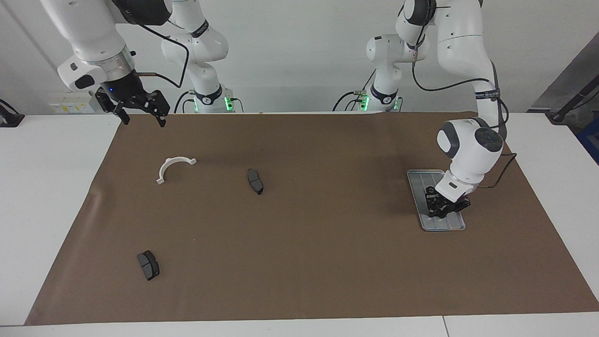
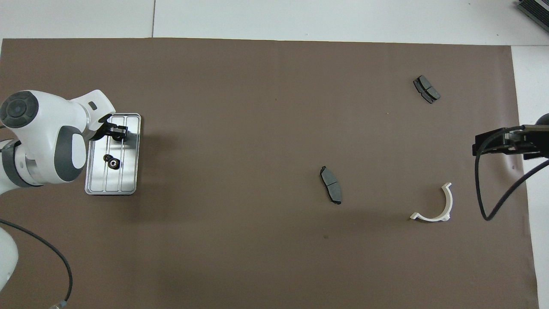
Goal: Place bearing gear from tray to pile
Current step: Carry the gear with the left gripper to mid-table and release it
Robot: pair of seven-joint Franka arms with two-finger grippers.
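Overhead view: the left gripper (image 2: 118,132) is seen nearly closed at a small black gear (image 2: 116,138) low in the tray (image 2: 131,189); a second gear (image 2: 112,162) lies nearer the robots. Whether the first gear is gripped can't be told; if it is, such a thin grip could be lost during lifting. The right gripper (image 1: 140,112) waits wide open, empty, above the mat edge.

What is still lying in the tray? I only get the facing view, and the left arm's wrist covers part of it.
Observer: The overhead view shows a dark ring with a bright centre and a smaller dark ring beside it on the tray.
Operator: Anything under the left gripper?
Observer: From above, a small dark round part shows at the left gripper, at the tray's end farther from the robots. I cannot tell whether it is gripped.
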